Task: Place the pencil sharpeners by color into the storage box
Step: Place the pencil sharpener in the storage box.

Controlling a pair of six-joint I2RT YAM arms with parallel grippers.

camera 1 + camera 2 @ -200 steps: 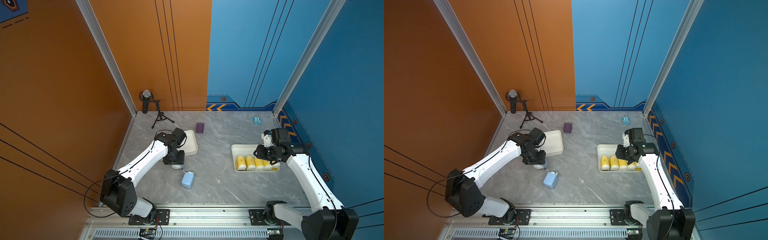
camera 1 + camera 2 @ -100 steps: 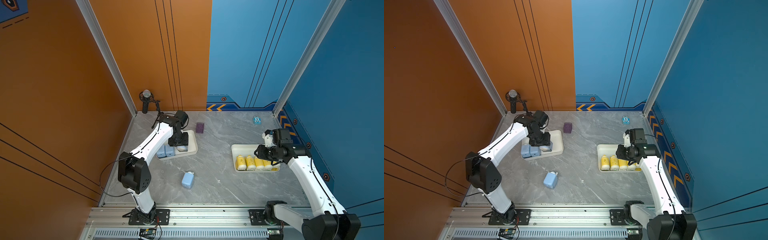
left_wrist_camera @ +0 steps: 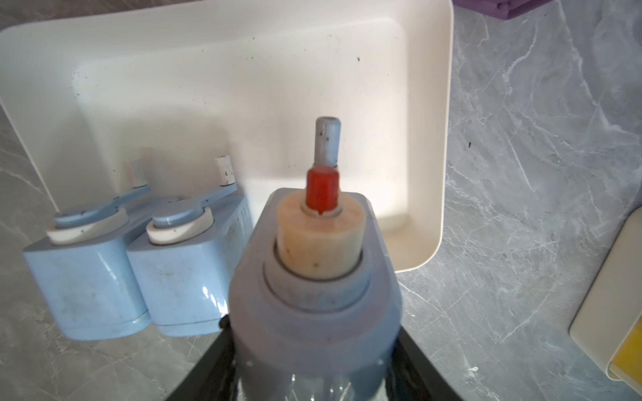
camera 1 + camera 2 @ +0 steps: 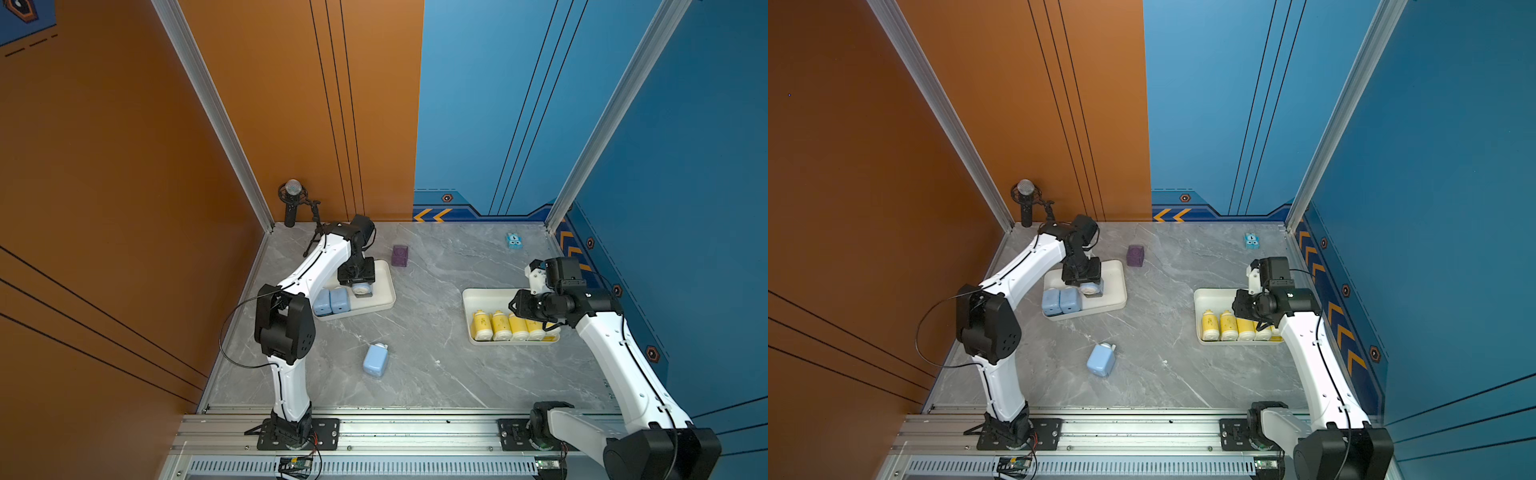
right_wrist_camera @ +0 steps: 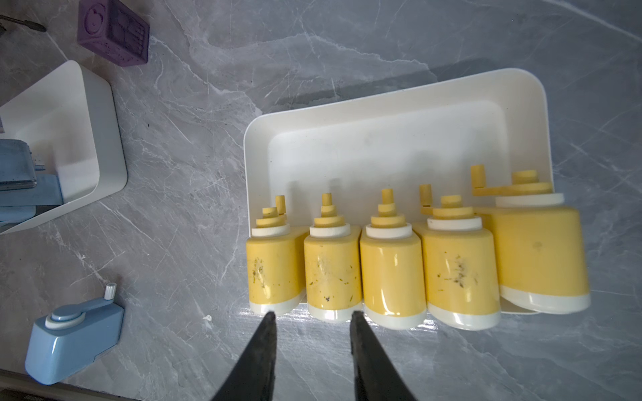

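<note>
– Light-blue plastic sits between the jaws of your left gripper [image 4: 360, 283]. It is clamped on a blue sharpener [image 3: 314, 284] and holds it over the left tray [image 4: 381, 291], left of centre in both top views.

– You also have a pair of blue sharpeners [image 4: 332, 300] lying side by side at that tray's lower-left end, touching each other.

– Your fourth blue one, the loose sharpener [image 4: 376, 360], lies on the grey table [image 4: 436, 266] in the lower middle of the frame, well apart from both trays.

– Over on the right of the frame, your right gripper [image 5: 312, 314] hangs above the right tray [image 4: 488, 296], its jaws parted with nothing between them.

– Five yellow sharpeners [image 5: 392, 267] lie in a row along that tray's lower edge, packed side by side. Your right arm hides part of the row in the top views.

– You can see a purple block [image 4: 400, 255] just beside the left tray's upper-right corner. A small blue box [image 4: 514, 241] with a face sits near the table's upper-right corner.
</note>
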